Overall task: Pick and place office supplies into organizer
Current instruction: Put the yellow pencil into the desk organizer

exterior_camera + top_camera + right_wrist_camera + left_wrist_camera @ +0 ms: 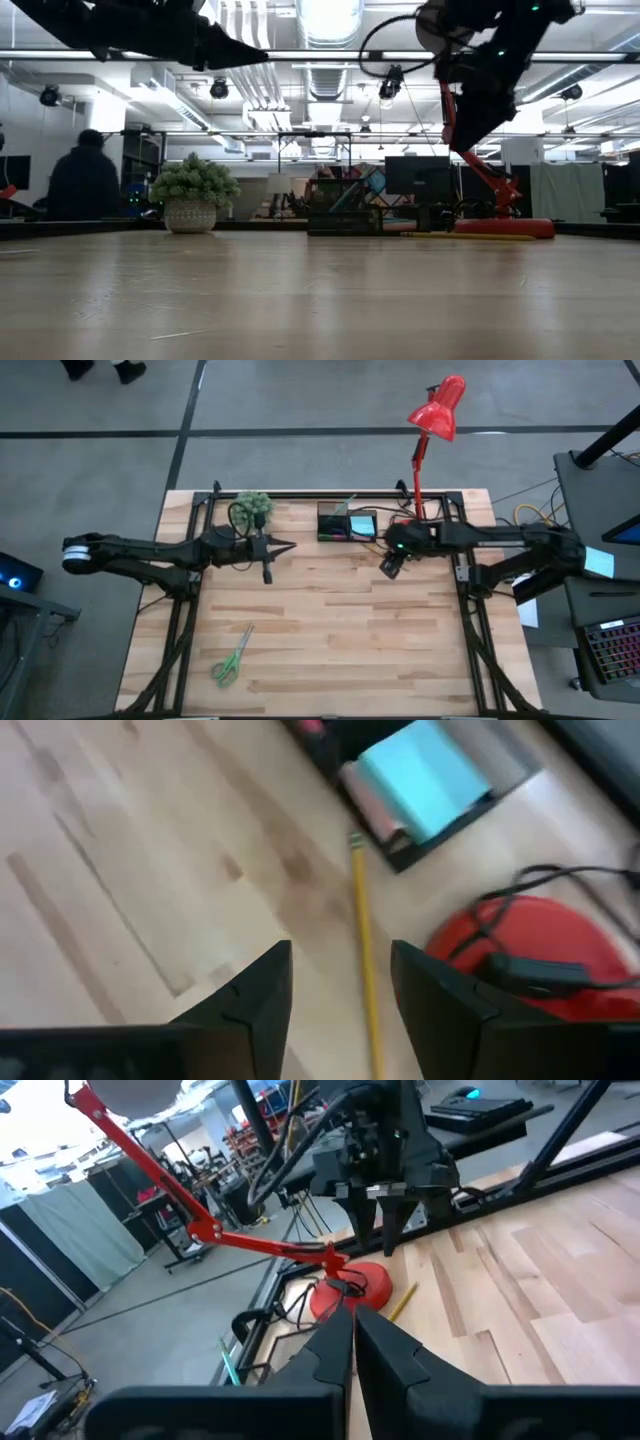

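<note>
Pale wooden plank table (330, 630), carrying a red desk lamp (435, 410) by its far edge. Small black rectangular organizer (346, 522) just beside the lamp base, light-blue sticky notes (425, 775) inside. Right gripper (340, 995) raised, fingers partly open and empty, over a long yellow pencil (364, 955) lying on the table beside the organizer. Left gripper (353, 1342) raised near a green potted plant (254, 506), fingers pressed together, empty. Green-handled scissors (232, 657) well apart, near the front-left.

No text, label or number can be read anywhere — nothing legible.
</note>
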